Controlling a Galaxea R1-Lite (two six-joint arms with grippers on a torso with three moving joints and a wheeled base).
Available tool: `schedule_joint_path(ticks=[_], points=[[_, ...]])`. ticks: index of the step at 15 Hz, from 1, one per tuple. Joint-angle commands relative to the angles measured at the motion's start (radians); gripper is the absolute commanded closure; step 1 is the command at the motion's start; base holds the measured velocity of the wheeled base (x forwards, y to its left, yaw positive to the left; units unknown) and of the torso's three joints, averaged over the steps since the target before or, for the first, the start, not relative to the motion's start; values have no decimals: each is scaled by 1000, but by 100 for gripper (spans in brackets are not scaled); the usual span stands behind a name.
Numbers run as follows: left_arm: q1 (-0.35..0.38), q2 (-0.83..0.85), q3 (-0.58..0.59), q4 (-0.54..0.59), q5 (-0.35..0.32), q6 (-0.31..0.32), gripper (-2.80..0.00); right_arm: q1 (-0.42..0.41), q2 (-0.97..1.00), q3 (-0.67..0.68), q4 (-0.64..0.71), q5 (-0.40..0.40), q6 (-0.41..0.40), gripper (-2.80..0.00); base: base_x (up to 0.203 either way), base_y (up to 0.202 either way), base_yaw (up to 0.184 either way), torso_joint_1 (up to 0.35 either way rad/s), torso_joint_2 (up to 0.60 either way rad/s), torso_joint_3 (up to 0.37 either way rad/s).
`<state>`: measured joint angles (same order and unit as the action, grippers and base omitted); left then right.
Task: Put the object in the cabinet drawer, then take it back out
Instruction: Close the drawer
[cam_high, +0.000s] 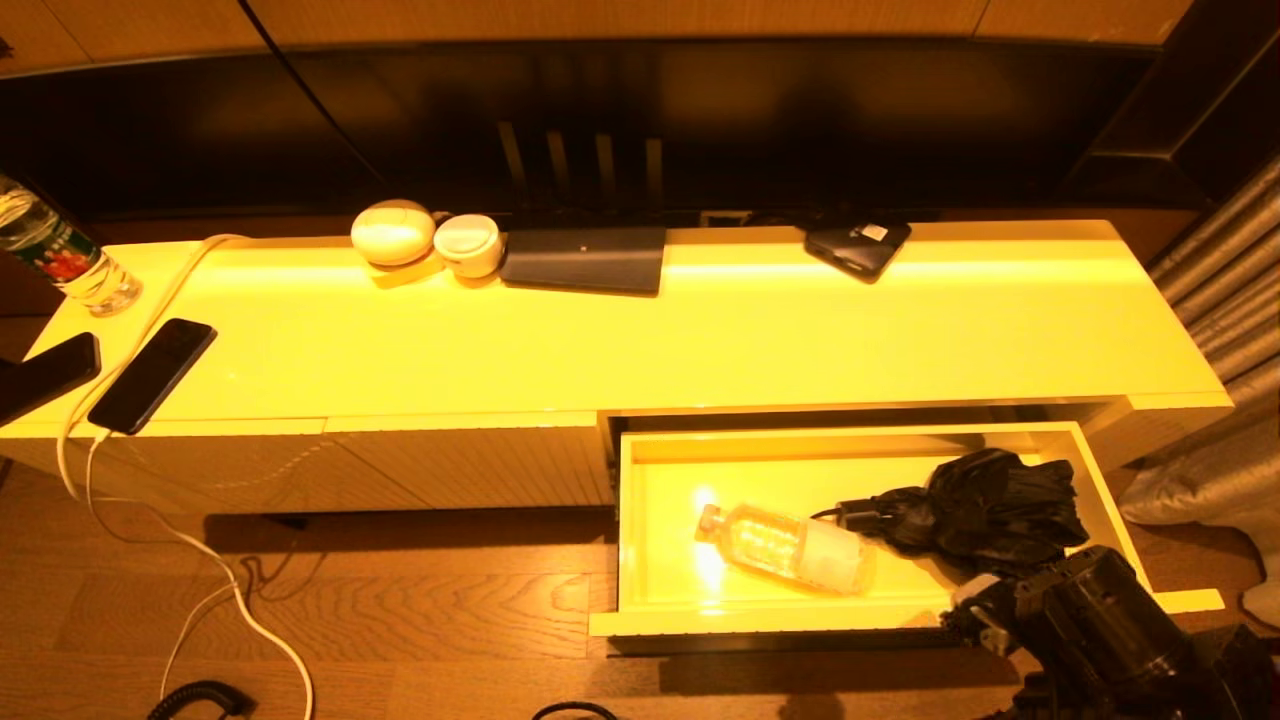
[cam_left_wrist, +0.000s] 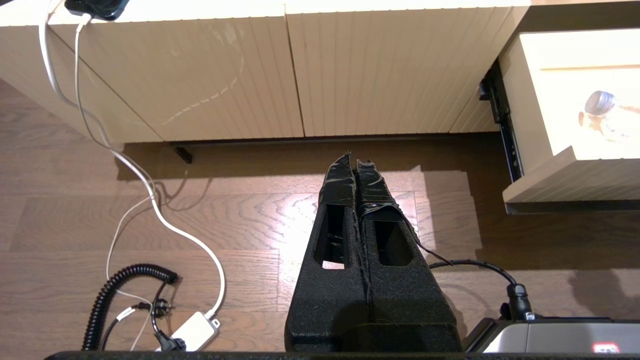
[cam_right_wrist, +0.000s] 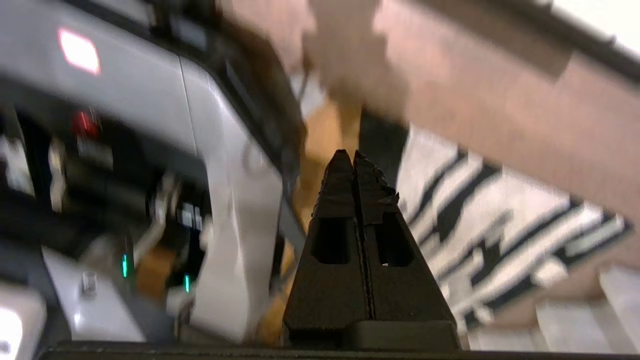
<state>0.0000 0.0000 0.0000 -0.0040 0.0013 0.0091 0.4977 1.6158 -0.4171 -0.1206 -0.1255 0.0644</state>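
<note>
The cabinet drawer (cam_high: 760, 622) stands pulled out at the right of the low cabinet, its glossy cream-yellow inside showing. A clear plastic bottle (cam_high: 790, 548) lies on its side in the drawer's middle. Beside it, to the right, lies a folded black umbrella (cam_high: 985, 510). My right arm (cam_high: 1090, 610) hangs just in front of the drawer's right front corner; its gripper (cam_right_wrist: 354, 155) is shut and empty, pointing down at my own base and a striped rug. My left gripper (cam_left_wrist: 356, 160) is shut and empty above the wooden floor, left of the drawer (cam_left_wrist: 560, 180).
The cabinet top holds two phones (cam_high: 153, 373), a water bottle (cam_high: 65, 260), white round items (cam_high: 393, 232), a dark router (cam_high: 585, 258) and a black device (cam_high: 858, 246). A white cable (cam_high: 200, 560) trails to the floor. Handle-less ribbed panels (cam_left_wrist: 200, 75) stand left of the drawer.
</note>
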Motion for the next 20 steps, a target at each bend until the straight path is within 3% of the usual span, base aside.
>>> schedule_joint_path(ticks=[1,8,14,20], points=[[0,0,2,-1,0,0,0,1,38,21,-83,-4,0,0,0,0,0,0,0,0],[0,0,3,-1,0,0,0,0,124,100,-554,-5,-7,0,0,0,0,0,0,0],[0,0,2,-1,0,0,0,-8,167,103,-749,-10,-57,0,0,0,0,0,0,0],[0,0,2,-1,0,0,0,-8,242,103,-914,-49,-158,0,0,0,0,0,0,0]])
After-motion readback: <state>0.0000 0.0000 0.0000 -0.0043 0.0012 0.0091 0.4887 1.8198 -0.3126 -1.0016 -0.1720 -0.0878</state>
